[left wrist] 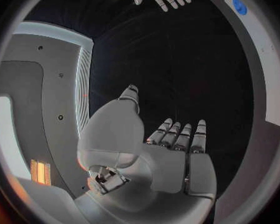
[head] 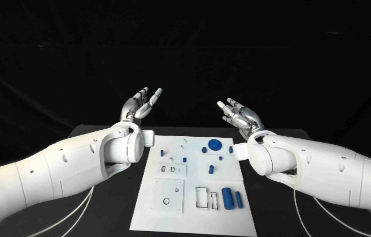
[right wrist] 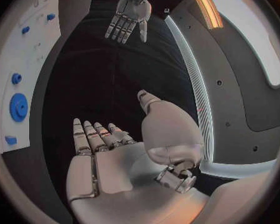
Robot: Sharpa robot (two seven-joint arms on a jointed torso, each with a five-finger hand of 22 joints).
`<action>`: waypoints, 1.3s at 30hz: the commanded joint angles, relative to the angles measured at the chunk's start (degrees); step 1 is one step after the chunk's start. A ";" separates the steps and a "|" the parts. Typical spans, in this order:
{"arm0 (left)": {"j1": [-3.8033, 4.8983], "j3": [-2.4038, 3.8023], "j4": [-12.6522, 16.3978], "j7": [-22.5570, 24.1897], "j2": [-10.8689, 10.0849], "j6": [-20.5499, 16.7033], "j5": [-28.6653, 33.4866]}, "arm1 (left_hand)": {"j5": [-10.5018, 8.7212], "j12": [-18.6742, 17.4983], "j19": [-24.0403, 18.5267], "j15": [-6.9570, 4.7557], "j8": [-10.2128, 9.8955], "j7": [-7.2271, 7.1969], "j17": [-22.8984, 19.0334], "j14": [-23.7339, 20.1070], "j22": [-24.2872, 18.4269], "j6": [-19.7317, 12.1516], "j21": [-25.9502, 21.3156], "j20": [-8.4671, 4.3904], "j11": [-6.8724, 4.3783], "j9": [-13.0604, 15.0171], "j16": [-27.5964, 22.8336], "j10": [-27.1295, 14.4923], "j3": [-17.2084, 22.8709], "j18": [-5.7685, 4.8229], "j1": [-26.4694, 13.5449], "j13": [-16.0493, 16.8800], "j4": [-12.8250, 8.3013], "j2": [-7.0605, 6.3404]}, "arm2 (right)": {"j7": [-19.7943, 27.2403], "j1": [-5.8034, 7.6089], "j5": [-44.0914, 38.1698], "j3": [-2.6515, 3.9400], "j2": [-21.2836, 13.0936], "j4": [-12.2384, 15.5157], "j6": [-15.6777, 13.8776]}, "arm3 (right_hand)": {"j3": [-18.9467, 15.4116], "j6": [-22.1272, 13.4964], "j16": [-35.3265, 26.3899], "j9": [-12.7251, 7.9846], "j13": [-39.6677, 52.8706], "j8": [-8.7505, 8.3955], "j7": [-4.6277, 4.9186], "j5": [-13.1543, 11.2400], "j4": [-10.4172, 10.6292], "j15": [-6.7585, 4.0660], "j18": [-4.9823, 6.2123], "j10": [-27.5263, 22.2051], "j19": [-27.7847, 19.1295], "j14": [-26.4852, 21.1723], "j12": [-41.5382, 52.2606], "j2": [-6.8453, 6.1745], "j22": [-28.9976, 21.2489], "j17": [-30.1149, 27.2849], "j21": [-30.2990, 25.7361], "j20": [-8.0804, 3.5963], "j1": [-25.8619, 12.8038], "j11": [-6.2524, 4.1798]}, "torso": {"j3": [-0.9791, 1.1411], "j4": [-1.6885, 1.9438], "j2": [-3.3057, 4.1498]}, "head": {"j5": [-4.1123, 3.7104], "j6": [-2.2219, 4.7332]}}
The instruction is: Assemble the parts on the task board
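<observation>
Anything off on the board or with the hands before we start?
Nothing stands out. The task board lies flat on the table, the blue parts lie loose on it, none spilled off. Left hand and right hand hover beyond the board, fingers apart, holding nothing.

no readable text, labels or numbers

The matte black bench point(head: 116, 205) carried a flat white rectangular task board point(head: 174, 215) at its centre, its long axis running from twelve to six o'clock.
</observation>
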 commanded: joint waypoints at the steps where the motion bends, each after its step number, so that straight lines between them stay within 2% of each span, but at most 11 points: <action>1: 0.05 0.01 0.01 0.48 0.14 2.97 0.41 | 0.87 0.69 0.72 1.33 0.86 3.47 0.49 1.95 0.47 2.75 0.95 1.14 1.79 0.52 0.69 3.00 -0.98 1.97 4.29 0.37 0.75 1.20 | -3.58 0.86 -4.35 -0.69 0.40 -0.99 11.05 | 4.03 18.21 6.78 3.88 2.34 6.25 9.74 1.65 -8.72 -1.03 3.04 21.35 14.00 20.36 5.19 -1.96 2.96 4.14 5.78 0.40 12.36 -0.35 | -0.01 0.01 -0.01 | 0.00 0.00; 2: 0.05 0.01 0.01 0.48 0.14 2.97 0.41 | 0.98 0.79 1.37 1.67 1.03 3.81 0.68 2.93 0.69 3.46 1.30 1.24 2.18 0.65 0.94 3.76 -1.14 2.28 4.78 0.45 0.69 1.39 | -3.89 1.17 -4.63 -0.98 0.51 -1.28 11.95 | 4.33 19.95 7.42 4.23 2.51 6.88 9.61 1.69 -9.18 -1.24 3.30 23.60 15.51 22.31 5.75 -2.02 3.23 4.49 6.38 0.32 12.63 -0.58 | -0.01 0.01 -0.01 | 0.00 0.00; 4: 0.05 0.01 0.01 0.48 0.14 2.97 0.41 | 2.33 2.85 7.50 2.61 4.09 6.85 2.75 13.58 2.53 13.22 4.47 1.56 5.39 2.47 4.51 14.36 -1.42 3.47 8.09 1.61 0.01 1.98 | -4.36 1.65 -5.07 -1.44 0.68 -1.75 13.36 | 5.46 28.87 10.68 6.02 3.18 10.22 9.25 1.66 -11.51 -2.53 4.63 33.81 24.26 32.26 8.29 -2.86 4.71 6.23 9.72 0.19 13.97 -1.52 | -0.01 0.01 -0.01 | 0.00 0.00; 5: 0.05 0.01 0.01 0.48 0.14 2.97 0.41 | 2.42 3.43 8.74 2.80 4.73 7.05 2.96 14.80 2.90 14.94 5.18 1.54 5.64 2.81 5.01 17.27 -1.53 3.23 8.72 1.84 -0.06 2.04 | -4.53 1.82 -5.23 -1.60 0.74 -1.92 13.87 | 6.44 33.74 11.23 6.87 3.00 11.90 8.68 2.04 -12.92 -3.25 5.40 37.78 28.09 34.89 8.80 -3.24 5.00 6.45 10.81 0.13 14.37 -2.21 | -0.01 0.01 -0.01 | 0.00 0.00; 8: 0.05 0.01 0.01 0.48 0.14 2.97 0.41 | 2.84 5.89 16.59 3.53 7.53 7.71 4.87 25.44 4.96 22.24 9.41 1.39 6.39 4.27 9.22 28.65 -1.87 2.49 11.12 2.57 -0.22 2.51 | -4.76 2.04 -5.44 -1.82 0.82 -2.13 14.53 | 9.36 37.74 11.47 7.06 2.42 12.65 7.33 2.16 -16.10 -4.76 6.86 42.66 32.28 39.68 8.04 -4.39 4.29 6.62 10.76 0.10 14.27 -3.64 | -0.01 0.01 -0.01 | 0.00 0.00; 9: 0.21 -0.02 2.38 -0.07 -3.56 8.26 0.07 | 2.93 6.40 17.29 3.49 8.21 7.92 4.89 26.08 5.08 23.97 9.83 1.31 6.61 4.63 9.35 31.40 -2.03 2.42 11.72 2.65 -0.24 2.54 | -7.21 3.55 -35.07 -1.72 -0.95 -4.81 2.88 | 10.55 38.78 11.23 6.99 2.36 12.58 6.93 2.25 -17.04 -5.13 7.15 44.11 33.69 41.04 7.45 -4.72 3.93 6.60 10.56 0.01 13.83 -3.97 | -0.03 0.44 1.84 | -0.61 -0.67; 13: 0.23 -0.03 3.12 -0.55 -4.10 9.01 -0.36 | 5.02 7.24 23.46 2.41 10.92 7.04 6.27 35.36 6.24 30.61 13.03 1.13 6.23 6.01 12.63 38.57 -2.21 3.38 14.72 2.59 -0.92 2.49 | -10.49 4.20 -41.84 -1.68 -1.17 -4.92 3.89 | 13.06 40.71 10.87 7.02 2.42 12.38 6.31 2.18 -19.16 -5.87 7.34 46.81 36.34 43.82 6.30 -5.59 3.35 6.73 10.29 -0.51 13.24 -4.69 | -0.05 0.55 2.39 | -0.87 -0.81; 20: 0.50 -0.02 5.82 -1.51 -6.07 10.70 -1.70 | 4.85 7.09 29.33 0.49 12.50 5.30 7.17 41.79 6.34 33.81 15.51 0.91 4.62 6.70 14.64 44.94 -3.08 5.09 16.81 2.60 -0.24 2.52 | -18.85 5.43 -57.14 -1.56 -1.57 -4.51 8.10 | 14.07 44.35 11.39 8.25 2.65 12.87 4.77 1.41 -20.76 -7.71 7.43 52.21 41.32 49.71 5.23 -7.58 2.76 8.21 10.42 -2.13 10.75 -6.34 | -0.25 0.92 4.06 | -1.45 -0.86; 29: 0.90 0.01 11.24 -2.10 -9.42 12.48 -2.22 | 4.45 6.61 31.16 0.20 12.63 4.94 7.31 42.80 5.99 34.70 15.55 0.62 4.24 6.74 14.42 46.50 -3.70 5.08 17.43 2.63 -0.37 2.41 | -27.06 6.59 -74.81 -1.24 -1.78 -3.17 13.24 | 14.53 46.99 15.17 10.94 3.17 13.22 2.96 1.43 -21.69 -11.26 7.42 57.93 50.01 59.73 3.89 -9.54 3.75 13.65 13.44 -5.72 8.91 -8.59 | -0.66 1.79 5.90 | -2.32 -0.91; 33: 1.04 0.08 13.57 -2.27 -10.76 13.12 -2.27 | 4.32 6.54 31.21 0.20 12.62 4.94 7.30 42.79 5.93 34.74 15.49 0.60 4.23 6.73 14.34 46.58 -3.78 5.06 17.49 2.62 -0.40 2.36 | -29.25 7.09 -80.83 -1.18 -1.50 -2.56 15.15 | 13.63 47.84 20.18 12.15 3.54 12.98 2.17 2.07 -21.92 -13.34 7.32 59.31 56.48 66.90 2.94 -10.06 6.00 18.65 17.86 -8.67 9.14 -9.67 | -0.88 2.21 6.78 | -2.82 -0.96; 39: 1.27 0.24 15.70 -2.46 -11.91 13.59 -2.27 | 3.98 6.35 31.29 0.23 12.56 4.97 7.27 42.68 5.79 34.74 15.34 0.59 4.25 6.71 14.14 46.68 -3.97 5.03 17.54 2.60 -0.41 2.31 | -30.70 7.40 -85.96 -1.16 -0.70 -2.46 17.19 | 12.92 48.48 29.83 13.48 3.92 12.01 1.60 3.11 -21.83 -14.62 7.17 59.73 62.49 74.80 2.03 -10.26 10.33 26.86 24.96 -10.82 8.86 -10.42 | -1.09 2.70 7.64 | -3.34 -1.34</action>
